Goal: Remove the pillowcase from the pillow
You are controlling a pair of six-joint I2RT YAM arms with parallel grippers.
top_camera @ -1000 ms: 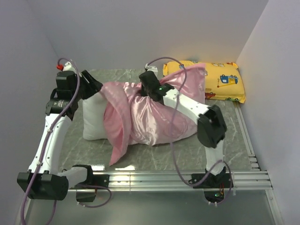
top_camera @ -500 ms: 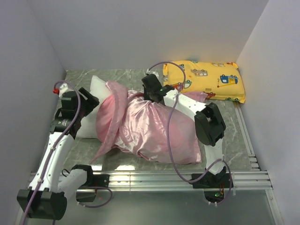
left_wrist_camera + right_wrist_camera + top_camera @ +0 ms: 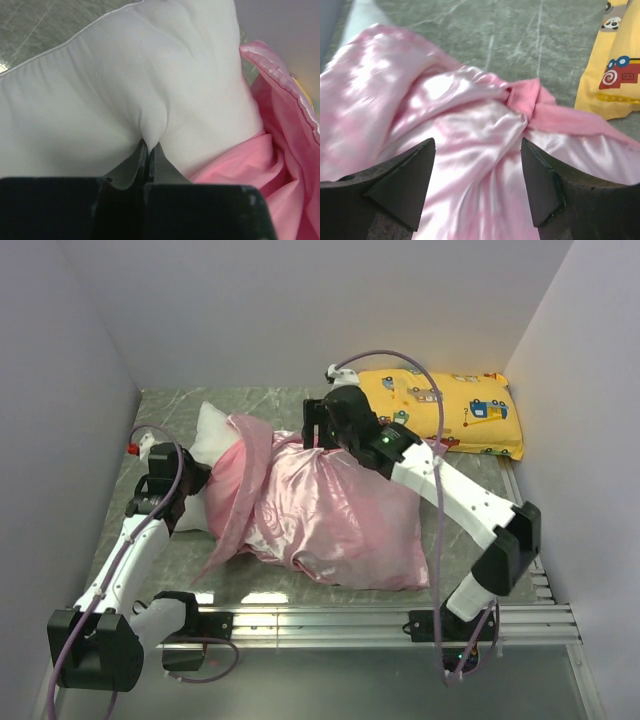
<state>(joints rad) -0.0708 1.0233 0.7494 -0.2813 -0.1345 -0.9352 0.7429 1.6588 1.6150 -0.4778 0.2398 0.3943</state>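
The shiny pink pillowcase lies rumpled over most of the white pillow. The pillow's left end sticks out bare. My left gripper is shut on a pinch of the pillow's white fabric at that bare end, with the pillowcase's hem just to its right. My right gripper hovers open above the pillowcase's far edge. Nothing is between its fingers.
A yellow pillow printed with cartoon vehicles lies at the back right corner. Grey walls close in the marbled tabletop on three sides. A metal rail runs along the near edge.
My left gripper has closed on the bare pillow end. My right gripper has let go of the pillowcase and opened, its elbow swinging out to the right. The pillowcase now lies lower.
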